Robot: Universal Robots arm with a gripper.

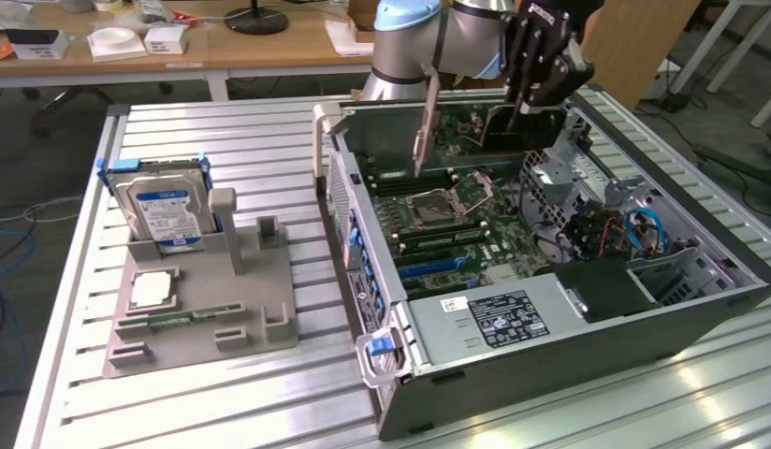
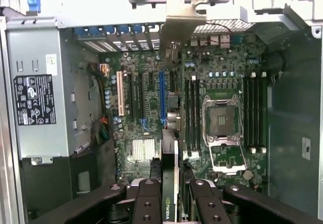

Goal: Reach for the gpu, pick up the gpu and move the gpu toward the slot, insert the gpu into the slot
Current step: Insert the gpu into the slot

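Observation:
My gripper [image 1: 526,105] hangs over the far end of the open computer case [image 1: 685,318], shut on the gpu [image 1: 467,126]. The gpu is a black card held on edge, and its metal bracket [image 1: 425,126] points down toward the motherboard [image 1: 486,234]. In the wrist view the card [image 2: 170,171] runs edge-on between the two black fingers [image 2: 147,204], with its bracket [image 2: 180,19] at the far end. It hovers above the board, roughly in line with the blue slot [image 2: 162,98], which also shows as the blue slot [image 1: 432,267] in the exterior view.
On the exterior view's left, a grey fixture [image 1: 254,318] holds a blue-labelled hard drive [image 1: 165,210], a processor [image 1: 152,290] and a green memory stick [image 1: 173,321]. Inside the case sit the power supply [image 1: 498,318], the processor socket [image 1: 432,208] and a bundle of cables [image 1: 635,234].

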